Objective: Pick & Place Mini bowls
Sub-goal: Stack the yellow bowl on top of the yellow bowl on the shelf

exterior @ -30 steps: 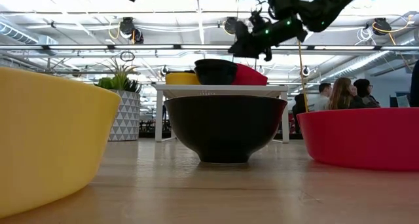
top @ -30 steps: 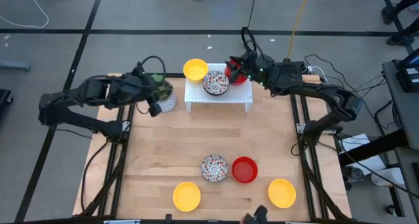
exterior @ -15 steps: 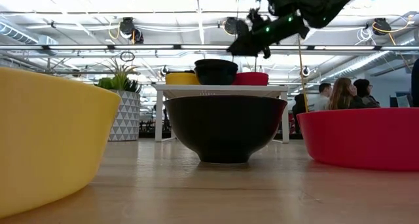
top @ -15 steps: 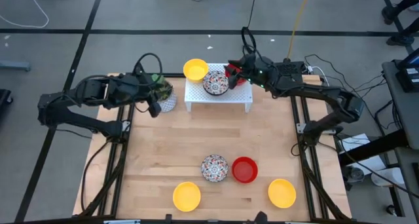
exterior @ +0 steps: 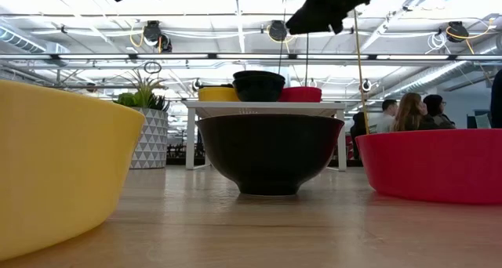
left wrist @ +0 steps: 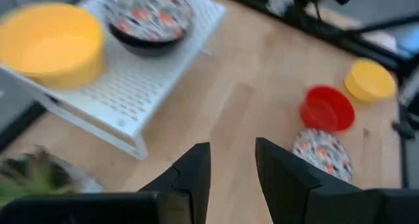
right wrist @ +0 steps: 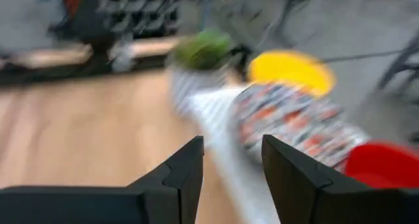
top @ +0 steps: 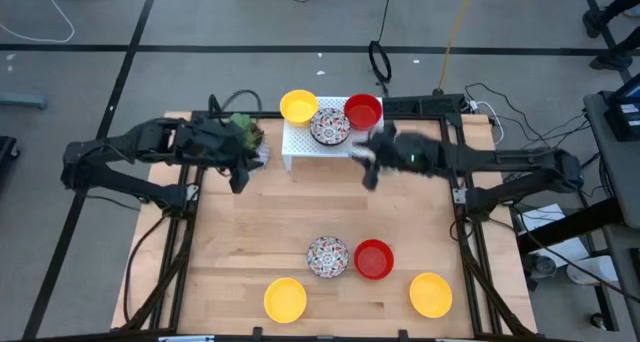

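Note:
Four mini bowls stand on the white rack (top: 335, 147): a yellow one (top: 298, 106), two stacked mosaic ones (top: 330, 127) and a red one (top: 363, 111). Near the table's near edge rest a mosaic bowl (top: 327, 256), a red bowl (top: 374, 259) and two yellow bowls (top: 285, 299) (top: 431, 294). My right gripper (top: 366, 164) hovers just on the near side of the rack's right end, open and empty (right wrist: 232, 142). My left gripper (top: 238, 172) hangs to the left of the rack, by the plant, open and empty (left wrist: 232, 149).
A green plant in a white patterned pot (top: 248, 142) stands at the rack's left end, close under my left arm. Bare wood (top: 300, 207) lies between the rack and the near bowls. People sit in the room beyond the table (exterior: 408, 111).
My right gripper let go of the red bowl, which went from tipped to level on the rack's right end. The gripper then swung away toward the table's near edge, in front of the rack. My left gripper shifted slightly toward the near edge.

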